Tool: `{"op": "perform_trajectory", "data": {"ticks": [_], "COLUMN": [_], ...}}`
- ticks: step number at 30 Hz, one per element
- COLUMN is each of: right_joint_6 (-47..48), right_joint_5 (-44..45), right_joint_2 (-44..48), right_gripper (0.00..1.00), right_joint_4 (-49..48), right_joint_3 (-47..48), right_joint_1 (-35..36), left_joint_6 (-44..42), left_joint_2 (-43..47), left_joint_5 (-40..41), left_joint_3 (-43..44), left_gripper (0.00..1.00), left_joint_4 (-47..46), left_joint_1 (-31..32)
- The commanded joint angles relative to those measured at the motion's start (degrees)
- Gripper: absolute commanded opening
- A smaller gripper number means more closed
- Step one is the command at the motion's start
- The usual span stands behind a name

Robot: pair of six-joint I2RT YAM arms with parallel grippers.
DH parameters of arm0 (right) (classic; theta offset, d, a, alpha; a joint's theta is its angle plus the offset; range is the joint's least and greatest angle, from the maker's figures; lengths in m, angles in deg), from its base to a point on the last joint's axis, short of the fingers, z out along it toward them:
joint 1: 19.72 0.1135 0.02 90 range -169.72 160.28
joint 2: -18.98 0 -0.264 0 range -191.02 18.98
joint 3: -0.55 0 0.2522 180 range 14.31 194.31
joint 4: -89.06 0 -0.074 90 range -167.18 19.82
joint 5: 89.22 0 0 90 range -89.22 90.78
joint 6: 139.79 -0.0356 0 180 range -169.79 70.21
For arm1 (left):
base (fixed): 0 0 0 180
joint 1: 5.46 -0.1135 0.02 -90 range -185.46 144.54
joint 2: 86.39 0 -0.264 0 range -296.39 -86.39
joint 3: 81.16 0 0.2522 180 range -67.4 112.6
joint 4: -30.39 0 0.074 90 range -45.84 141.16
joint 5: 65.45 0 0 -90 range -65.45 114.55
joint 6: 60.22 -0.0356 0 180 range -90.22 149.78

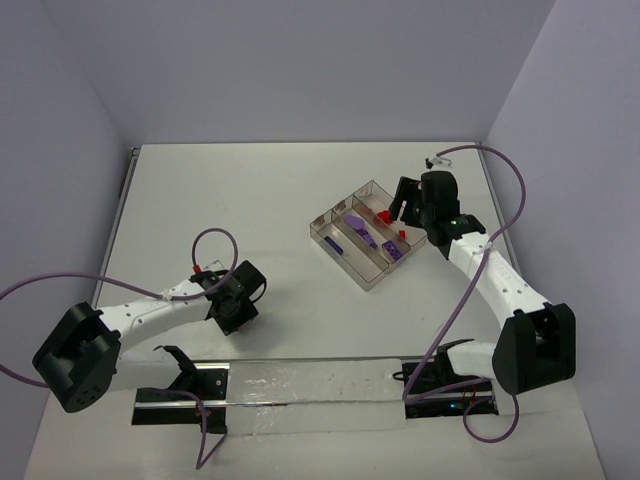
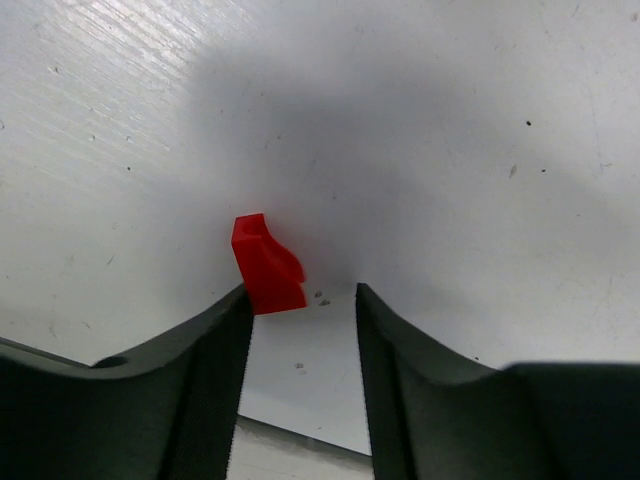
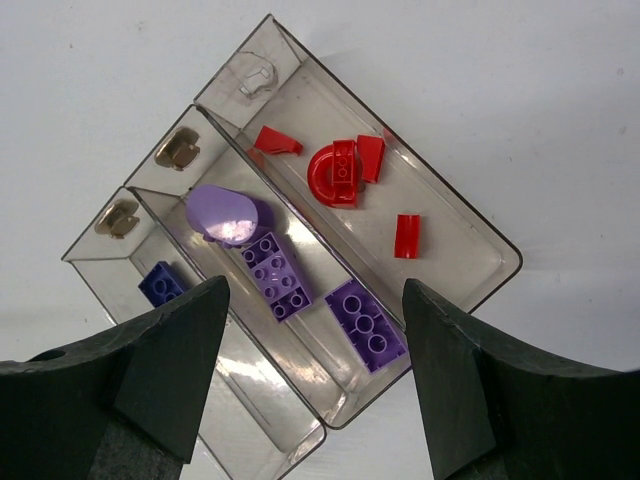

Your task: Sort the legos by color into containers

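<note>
Red lego (image 2: 268, 265): alone on the white table (image 2: 480, 120), mid-left of the left wrist view, well apart from the tray.
Lego vs fingers: just past the tips, touching the frame-left finger (image 2: 215, 350). Not in the gap.
Left gripper (image 2: 300, 300): low over the table, jaws abt half wide, holding nothing.
Step now (my guess): pick up this red one.
Do it well: move the gripper a bit to frame-left and fwd so the lego sits in the mid of the gap, then squeeze. If not, the finger may just push it away. It's small w/ a slanty side, so it could pop out. Grip the flat sides.
Tray (image 3: 455, 265): clear, 3 long slots, upper right of centre in the top view.
Slots: red legos (image 3: 335, 172) in the frame-right one, purple legos (image 3: 365, 325) in the mid one, one dark blue brick (image 3: 160, 283) in the frame-left one.
Right gripper (image 3: 312, 295): above the tray, jaws wide, holding nothing.
Where it goes: the red slot, I think.
</note>
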Motion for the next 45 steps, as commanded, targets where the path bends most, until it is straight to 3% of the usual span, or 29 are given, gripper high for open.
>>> {"op": "perform_trajectory", "data": {"ticks": [1, 7, 9, 10, 11, 14, 27, 33, 39, 45], "right_joint_6": [-0.3, 0.1, 0.1, 0.1, 0.1, 0.2, 0.1, 0.2, 0.0, -0.1], "right_joint_5": [1.0, 1.0, 0.9, 0.8, 0.7, 0.7, 0.3, 0.6, 1.3, 3.1], "right_joint_2": [2.0, 2.1, 2.2, 2.2, 2.1, 2.2, 2.1, 2.9, 5.5, 9.2], "right_gripper": [0.77, 0.77, 0.77, 0.77, 0.77, 0.77, 0.77, 0.77, 0.77, 0.77], "right_joint_4": [-0.3, -0.1, -0.1, -0.1, 0.0, 0.1, 0.4, 0.9, 1.9, 3.7], "right_joint_3": [1.7, 1.5, 1.4, 1.4, 1.4, 1.6, 1.9, 2.2, 2.8, 2.0], "right_joint_1": [0.2, 0.3, 0.2, 0.2, 0.2, 0.2, 0.2, 0.2, 0.2, 0.2], "left_joint_6": [1.1, 0.8, 1.0, 1.3, 1.6, 2.5, 1.1, -1.8, -9.1, -18.8], "left_joint_2": [-2.9, -5.4, -5.8, -5.8, -5.9, -6.1, -6.6, -6.4, -9.1, -20.9], "left_joint_5": [1.5, 2.3, 2.2, 2.4, 2.8, 4.2, 5.9, 6.6, 8.3, 8.6], "left_joint_3": [-0.4, 0.0, 0.3, 0.4, 0.6, 1.0, 1.4, 4.7, 18.6, 45.0], "left_gripper": [0.49, 0.47, 0.54, 0.65, 0.70, 0.72, 0.47, 0.16, 0.05, 0.05], "left_joint_4": [-1.8, -2.3, -2.3, -1.9, -1.4, -0.1, -0.4, 1.4, 5.8, 7.3], "left_joint_1": [0.4, 0.4, 0.4, 0.4, 0.4, 0.3, -1.3, -1.7, 0.8, 3.1]}}
